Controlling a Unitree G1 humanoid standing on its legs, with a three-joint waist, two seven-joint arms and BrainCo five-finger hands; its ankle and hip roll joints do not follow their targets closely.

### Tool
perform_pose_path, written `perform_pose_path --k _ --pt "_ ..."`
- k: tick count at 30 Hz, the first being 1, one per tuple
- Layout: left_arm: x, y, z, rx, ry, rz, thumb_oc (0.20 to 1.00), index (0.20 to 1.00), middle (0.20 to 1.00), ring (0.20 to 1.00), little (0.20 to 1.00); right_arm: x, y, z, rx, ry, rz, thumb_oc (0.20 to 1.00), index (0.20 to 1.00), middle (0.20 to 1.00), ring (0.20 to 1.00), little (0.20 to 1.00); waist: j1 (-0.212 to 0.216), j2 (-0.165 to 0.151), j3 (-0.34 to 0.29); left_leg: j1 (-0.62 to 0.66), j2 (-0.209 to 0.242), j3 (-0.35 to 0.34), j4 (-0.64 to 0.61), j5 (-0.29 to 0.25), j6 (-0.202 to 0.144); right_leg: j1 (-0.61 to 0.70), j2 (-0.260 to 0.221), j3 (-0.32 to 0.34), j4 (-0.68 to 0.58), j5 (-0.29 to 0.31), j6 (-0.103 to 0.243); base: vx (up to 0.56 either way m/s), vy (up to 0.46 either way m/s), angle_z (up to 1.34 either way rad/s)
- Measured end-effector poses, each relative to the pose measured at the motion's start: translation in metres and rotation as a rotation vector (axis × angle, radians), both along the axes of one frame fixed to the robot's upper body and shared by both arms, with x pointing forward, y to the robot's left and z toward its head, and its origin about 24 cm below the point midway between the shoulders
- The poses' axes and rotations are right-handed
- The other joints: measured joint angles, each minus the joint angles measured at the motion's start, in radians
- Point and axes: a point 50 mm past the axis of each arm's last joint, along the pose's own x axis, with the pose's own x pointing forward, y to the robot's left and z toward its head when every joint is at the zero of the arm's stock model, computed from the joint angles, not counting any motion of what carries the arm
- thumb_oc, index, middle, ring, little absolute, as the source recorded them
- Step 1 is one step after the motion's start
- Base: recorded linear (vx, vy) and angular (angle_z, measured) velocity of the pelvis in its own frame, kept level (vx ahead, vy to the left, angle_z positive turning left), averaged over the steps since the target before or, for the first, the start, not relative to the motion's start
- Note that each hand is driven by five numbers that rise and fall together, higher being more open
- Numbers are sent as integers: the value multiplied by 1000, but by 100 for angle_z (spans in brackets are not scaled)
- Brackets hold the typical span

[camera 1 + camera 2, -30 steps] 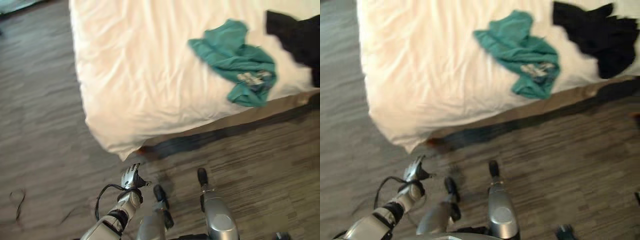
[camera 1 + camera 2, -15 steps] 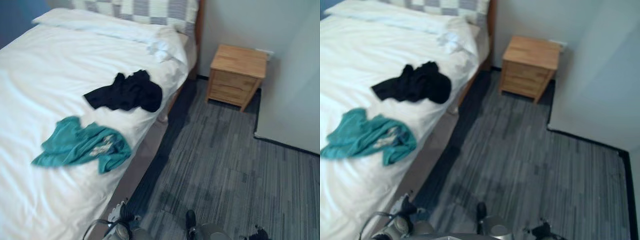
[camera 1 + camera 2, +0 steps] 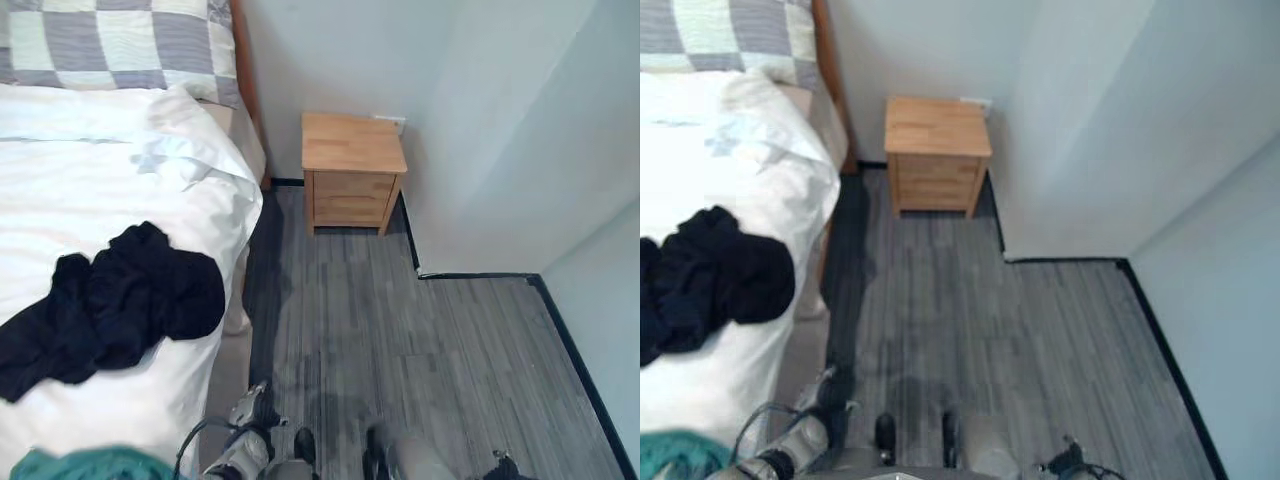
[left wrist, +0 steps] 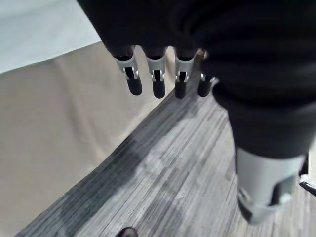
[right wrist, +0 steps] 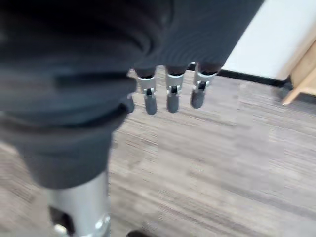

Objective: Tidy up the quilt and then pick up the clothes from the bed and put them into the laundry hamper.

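Left eye view
- Bed (image 3: 60, 180): white quilt (image 3: 90, 190) over it, checked pillow (image 3: 110, 45) at the head end.
- Black clothes (image 3: 110, 310): bunched heap on the quilt, near the bed's side edge, w/ the pillow well beyond.
- Teal garment (image 3: 80, 465): just a scrap, on the quilt toward the foot end from the black heap.
- Left hand (image 3: 250, 410): low, beside the bed's side edge, over the grey plank floor (image 3: 420, 350); apart from both garments, touching nothing.
- Nightstand (image 3: 352, 170): wooden, against the wall, just past the bed's head corner.

Right eye view
- Same layout; black heap on the bed, left hand below the bed edge, off the clothes.

Left wrist view
- Left hand (image 4: 163, 74): fingers straight & relaxed, spread in a row, nothing in them; bed's beige side panel (image 4: 54, 128) beyond the tips, not touching.

Right wrist view
- Right hand (image 5: 170, 94): fingers hang straight, loose, empty; floor under them, nightstand corner (image 5: 303, 74) off to one side, away from the bed.
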Motion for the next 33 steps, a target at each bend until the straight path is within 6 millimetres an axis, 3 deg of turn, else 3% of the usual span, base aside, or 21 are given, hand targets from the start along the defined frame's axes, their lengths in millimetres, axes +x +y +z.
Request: perform_pose_path --k 1,2,4,5,8,9,10,13,15,17,19,20,22,23,24,25,27,28,30,31,33 --pt "-1 0 -1 -1 3 3 1000 1000 1000 1000 1000 3 2 1 2 -14 1 1000 1000 1000 1000 1000 -3 12 -2 15 4 0 -13 9 13 28 -11 -22 -124 -2 -8 511 -227 -3" --pt "10 1 5 2 -27 8 1000 1000 1000 1000 1000 7 5 1 15 -37 -7 1000 1000 1000 1000 1000 -14 20 9 33 -1 -21 -11 -27 -17 28 7 -8 -257 -12 -12 490 -248 25" --pt "19 4 9 14 -46 9 1000 1000 1000 1000 1000 13 10 3 34 -66 -17 1000 1000 1000 1000 1000 -26 36 12 76 -1 -37 -41 -40 -25 68 42 25 -498 36 -15 490 -253 40" --pt "22 8 11 33 -43 6 1000 1000 1000 1000 1000 19 10 4 30 -71 -12 1000 1000 1000 1000 1000 -31 41 15 111 -5 -54 -48 -61 -43 90 78 78 -631 117 -35 262 -133 52" --pt "10 14 5 46 -8 19 1000 1000 1000 1000 1000 21 7 5 25 -75 -23 1000 1000 1000 1000 1000 -39 33 13 195 -39 -39 -21 -80 -71 146 85 62 -692 253 -124 318 -329 34" --pt "-3 13 -1 23 18 51 1000 1000 1000 1000 1000 26 6 5 21 -71 -42 1000 1000 1000 1000 1000 -23 37 20 132 -31 3 219 -125 -96 178 76 33 -627 240 -155 320 -475 12" --pt "-4 9 -2 7 10 64 1000 1000 1000 1000 1000 23 7 4 24 -68 -36 1000 1000 1000 1000 1000 -11 28 16 -44 -3 -2 593 -95 -108 201 58 42 -632 213 -193 250 -348 1" --pt "-17 3 -8 -17 29 110 1000 1000 1000 1000 1000 27 0 7 -8 -63 -10 1000 1000 1000 1000 1000 50 44 16 -232 82 -4 853 -48 -121 311 88 66 -692 231 -238 268 -105 -18" --pt "-13 9 -5 -13 9 134 1000 1000 1000 1000 1000 35 -2 10 -23 -74 10 1000 1000 1000 1000 1000 57 24 25 -269 93 8 714 -43 -124 385 82 72 -744 214 -231 389 10 -20" --pt "-8 1 -3 -42 -22 121 1000 1000 1000 1000 1000 41 -8 13 -46 -79 32 1000 1000 1000 1000 1000 62 33 21 -256 108 93 332 -8 -124 486 85 58 -857 214 -214 379 10 2" --pt "1 -12 0 -86 -56 101 1000 1000 1000 1000 1000 24 -13 8 -57 -28 19 1000 1000 1000 1000 1000 40 35 20 -231 100 336 -18 81 -113 585 117 -61 -880 151 -195 413 61 85" --pt "0 -12 0 -88 -57 102 1000 1000 1000 1000 1000 16 -13 6 -55 -9 12 1000 1000 1000 1000 1000 42 24 15 -222 84 420 -10 83 -102 616 115 -103 -880 110 -167 424 52 104" --pt "-11 -13 -5 -97 -18 129 1000 1000 1000 1000 1000 -8 -18 1 -55 37 -32 1000 1000 1000 1000 1000 19 -3 2 -141 19 557 107 29 22 703 120 -213 -813 43 -79 297 -3 114" --pt "-20 -24 -12 -106 26 105 1000 1000 1000 1000 1000 -32 -30 -1 -85 101 -52 1000 1000 1000 1000 1000 14 48 -25 -95 8 509 114 20 105 653 175 -287 -622 16 -37 196 -27 164" --pt "-23 -22 -13 -84 46 70 1000 1000 1000 1000 1000 -45 -23 -5 -75 144 -49 1000 1000 1000 1000 1000 -13 69 -49 -3 -7 410 -27 21 136 523 143 -331 -290 -32 -21 211 -41 157" --pt "-22 -23 -13 -78 46 56 1000 1000 1000 1000 1000 -45 -19 -6 -65 147 -30 1000 1000 1000 1000 1000 -19 61 -46 14 -10 345 -49 14 155 451 124 -312 -146 -55 -23 179 -87 163" --pt "-16 -12 -9 -56 26 71 1000 1000 1000 1000 1000 -35 -9 -7 -47 128 -2 1000 1000 1000 1000 1000 -12 27 -37 49 -32 272 -60 10 122 279 46 -173 61 -71 1 257 -205 130" --pt "-16 -10 -9 -54 24 84 1000 1000 1000 1000 1000 -26 -7 -5 -38 92 -6 1000 1000 1000 1000 1000 -11 18 -33 65 -36 177 -55 6 88 204 33 -56 48 -94 -20 309 -361 205" --pt "-5 -8 -4 -51 -7 89 1000 1000 1000 1000 1000 -12 -8 -2 -41 53 1 1000 1000 1000 1000 1000 -3 15 0 118 -16 124 -60 8 80 165 13 11 -102 -81 10 200 -306 185" --pt "-7 -2 -4 -39 -3 99 1000 1000 1000 1000 1000 -1 -9 1 -43 24 -1 1000 1000 1000 1000 1000 17 20 12 132 -3 65 -59 3 71 142 38 116 -212 -72 6 105 -198 153" --pt "-16 15 -5 12 21 116 1000 1000 1000 1000 1000 9 -11 5 -42 -27 3 1000 1000 1000 1000 1000 11 -5 -6 134 4 -69 -28 -52 -18 158 55 337 -480 60 21 121 -261 215"
